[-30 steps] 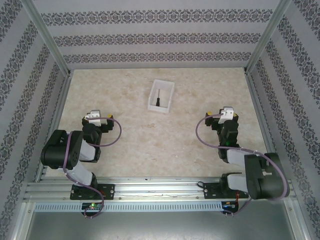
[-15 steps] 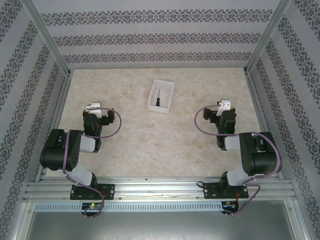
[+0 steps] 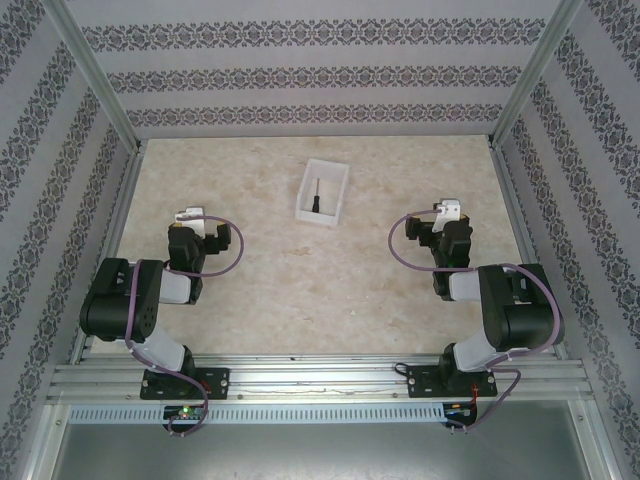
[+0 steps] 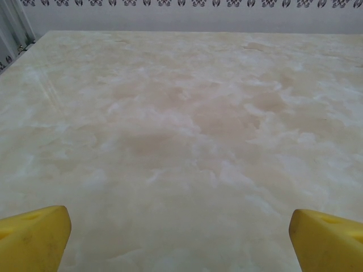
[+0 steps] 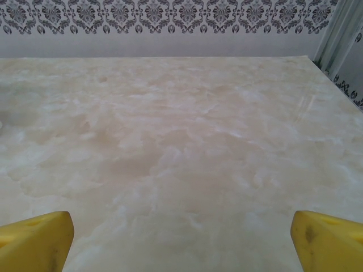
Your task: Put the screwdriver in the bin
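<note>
Yellow-tipped left pincer (image 4: 180, 241) and right pincer (image 5: 181, 242) gape wide, empty; screwdriver (image 3: 315, 198) lies inside bin (image 3: 312, 217).

the table (image 3: 300, 280) has a smooth, marble-patterned top with a faint sheen. the bin (image 3: 314, 217) is thin white plastic, fairly matt. the screwdriver (image 3: 315, 198) handle looks dull black (shaft too small to judge). the left gripper (image 4: 180, 243) has matt yellow, plastic-looking fingers (image 4: 31, 238). the frame rails (image 3: 320, 378) are pale ribbed metal.
</note>
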{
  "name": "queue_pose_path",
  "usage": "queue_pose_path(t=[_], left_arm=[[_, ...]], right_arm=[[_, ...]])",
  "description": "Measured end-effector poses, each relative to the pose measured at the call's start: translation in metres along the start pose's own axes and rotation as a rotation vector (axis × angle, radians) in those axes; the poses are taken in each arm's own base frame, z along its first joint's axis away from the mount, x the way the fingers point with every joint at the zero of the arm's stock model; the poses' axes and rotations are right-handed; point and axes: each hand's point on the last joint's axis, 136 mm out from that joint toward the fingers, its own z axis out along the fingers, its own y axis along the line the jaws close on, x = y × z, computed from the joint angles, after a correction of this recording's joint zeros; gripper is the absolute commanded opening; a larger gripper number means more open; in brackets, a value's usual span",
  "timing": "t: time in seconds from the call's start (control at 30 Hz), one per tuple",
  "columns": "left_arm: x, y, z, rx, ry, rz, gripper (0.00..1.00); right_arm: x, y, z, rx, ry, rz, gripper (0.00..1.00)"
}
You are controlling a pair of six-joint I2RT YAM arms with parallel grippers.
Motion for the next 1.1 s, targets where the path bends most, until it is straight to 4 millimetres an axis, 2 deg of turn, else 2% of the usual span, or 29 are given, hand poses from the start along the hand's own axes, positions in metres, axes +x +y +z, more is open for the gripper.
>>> queue_pose_path(t=[1.1], left_arm=[[0.0023, -0.0051, 0.0002, 0.030, 0.015, 0.005, 0.99]], right_arm=[[0.0000, 0.0003, 0.0000, -0.001, 0.000, -0.001, 0.98]])
